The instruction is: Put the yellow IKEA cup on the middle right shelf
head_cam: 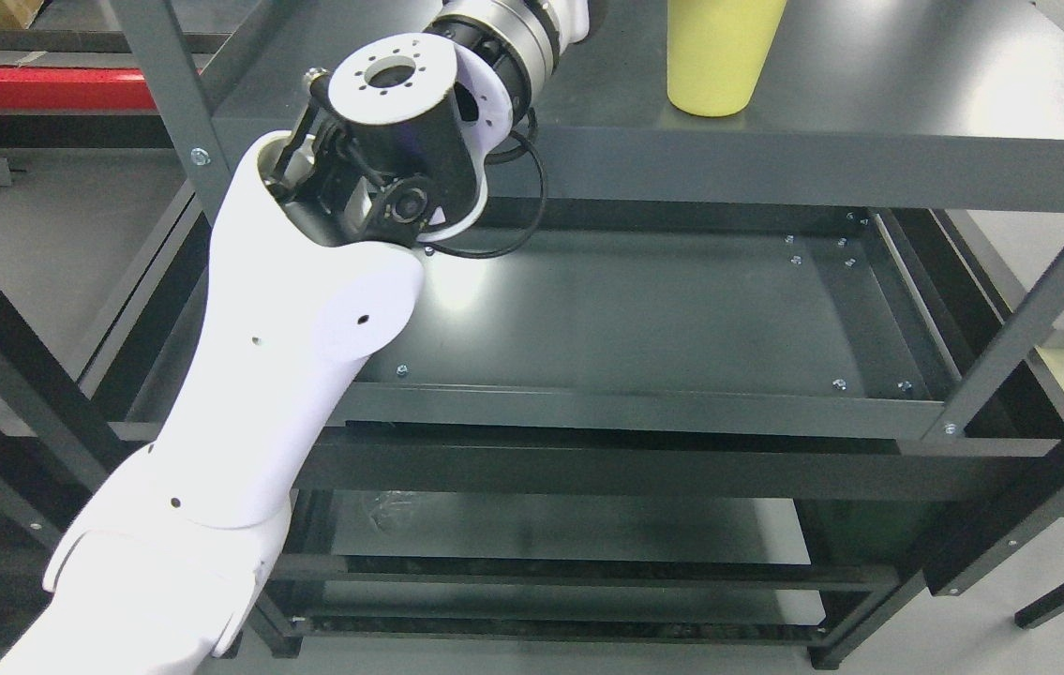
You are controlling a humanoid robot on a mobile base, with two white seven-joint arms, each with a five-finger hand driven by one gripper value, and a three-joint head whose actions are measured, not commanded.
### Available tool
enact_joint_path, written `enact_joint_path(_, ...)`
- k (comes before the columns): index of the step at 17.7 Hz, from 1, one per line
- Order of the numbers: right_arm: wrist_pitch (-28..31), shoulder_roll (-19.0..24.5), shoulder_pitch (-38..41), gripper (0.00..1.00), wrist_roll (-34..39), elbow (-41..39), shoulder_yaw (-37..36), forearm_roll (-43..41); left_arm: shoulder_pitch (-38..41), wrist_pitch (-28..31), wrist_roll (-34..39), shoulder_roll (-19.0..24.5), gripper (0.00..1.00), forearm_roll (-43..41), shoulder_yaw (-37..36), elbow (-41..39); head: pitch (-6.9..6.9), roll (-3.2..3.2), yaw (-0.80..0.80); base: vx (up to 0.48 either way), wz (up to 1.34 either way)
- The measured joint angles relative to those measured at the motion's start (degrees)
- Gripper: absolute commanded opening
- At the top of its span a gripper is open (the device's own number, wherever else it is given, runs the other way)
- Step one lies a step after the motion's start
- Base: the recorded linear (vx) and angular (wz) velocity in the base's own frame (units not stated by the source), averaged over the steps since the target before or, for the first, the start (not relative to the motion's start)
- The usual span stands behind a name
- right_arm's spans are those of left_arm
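A yellow cup [717, 58] stands upright on the dark top shelf [869, 103] near the picture's upper edge; its rim is cut off by the frame. My left arm [307, 309] rises from the lower left, and its wrist [503, 37] reaches over the top shelf to the left of the cup. The hand itself lies beyond the top edge of the picture. The shelf below [644, 319] is a dark tray with nothing on it. My right arm does not show.
The grey metal rack has upright posts at the left [166, 103] and right [1038, 309]. A lower shelf [569, 530] sits beneath. A second rack's frame [1056, 525] stands at the right. Red and dark beams [35, 89] lie at the far left.
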Motion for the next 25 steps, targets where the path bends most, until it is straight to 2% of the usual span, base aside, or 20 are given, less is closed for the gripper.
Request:
enact_joint_path(8,0.1,0.0,0.0,0.99,0.0,0.0,0.0,0.0,1.1,-0.2,-35.7,0.6,0.96,-0.5,7.4,-3.6,0.0,0.0,0.0,0.0,0.0)
enact_joint_path(14,0.2,0.0,0.0,0.99,0.0,0.0,0.0,0.0,7.5,2.2,-63.8,4.9,0.94,-0.4,9.6,-5.0,0.0,0.0,0.0,0.0,0.0)
enact_joint_path(19,0.1,0.0,0.0,0.99,0.0,0.0,0.0,0.0,17.0,2.5,-72.8,8.7,0.95,-0.3,7.8,-5.7,0.0,0.0,0.0,0.0,0.0)
enact_joint_path(21,0.0,0.0,0.0,0.99,0.0,0.0,0.0,0.0,21.7,2.6,-73.9,9.8,0.99,-0.6,6.7,-5.8,0.0,0.0,0.0,0.0,0.0)
enact_joint_path(23,0.0,0.0,0.0,0.99,0.0,0.0,0.0,0.0,27.0,2.1,-74.2,10.5,0.99,-2.0,5.4,-5.8,0.0,0.0,0.0,0.0,0.0)
enact_joint_path(25,0.0,0.0,0.0,0.99,0.0,0.0,0.0,0.0,31.4,-2.0,-74.2,10.1,0.99,-5.9,4.6,-4.9,0.0,0.0,0.0,0.0,0.0)
